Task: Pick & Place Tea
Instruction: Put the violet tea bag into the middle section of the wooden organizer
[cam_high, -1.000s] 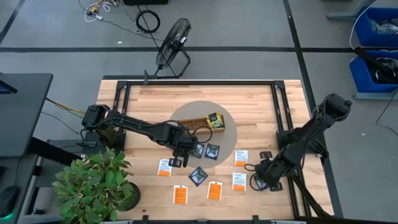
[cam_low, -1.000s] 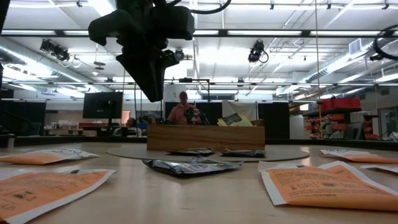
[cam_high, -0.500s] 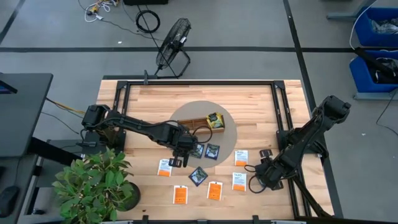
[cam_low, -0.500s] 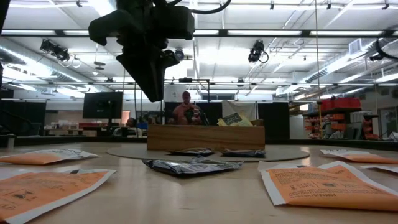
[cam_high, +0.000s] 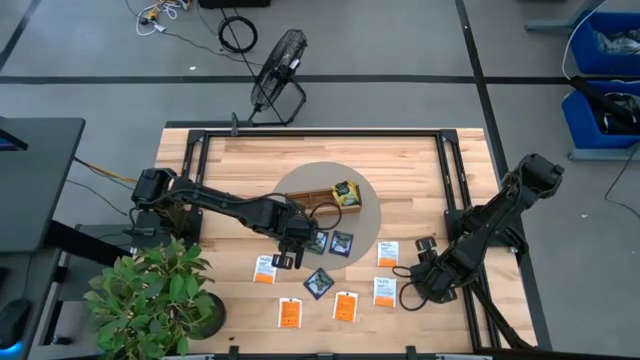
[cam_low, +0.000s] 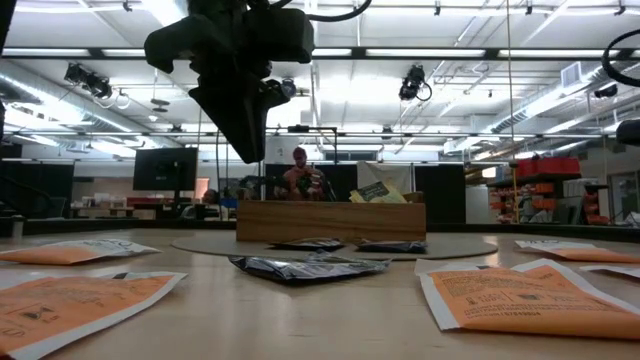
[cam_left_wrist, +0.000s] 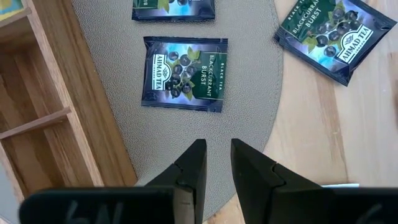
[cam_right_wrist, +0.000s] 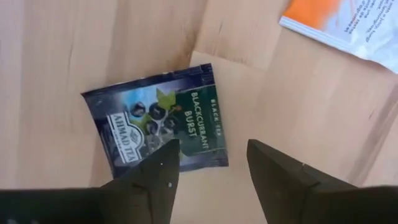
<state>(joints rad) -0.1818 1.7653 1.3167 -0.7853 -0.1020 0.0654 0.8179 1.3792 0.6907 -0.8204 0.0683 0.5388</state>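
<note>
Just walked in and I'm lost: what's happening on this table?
Two robot arms are sorting tea packets into a wooden tray on a round mat. The left gripper hangs empty over the mat, fingers narrowly apart, near a dark blackcurrant packet beside the tray. The right gripper is open above another dark packet near the table's right edge, not yet holding it. One yellow-green packet already sits in the tray.
</note>
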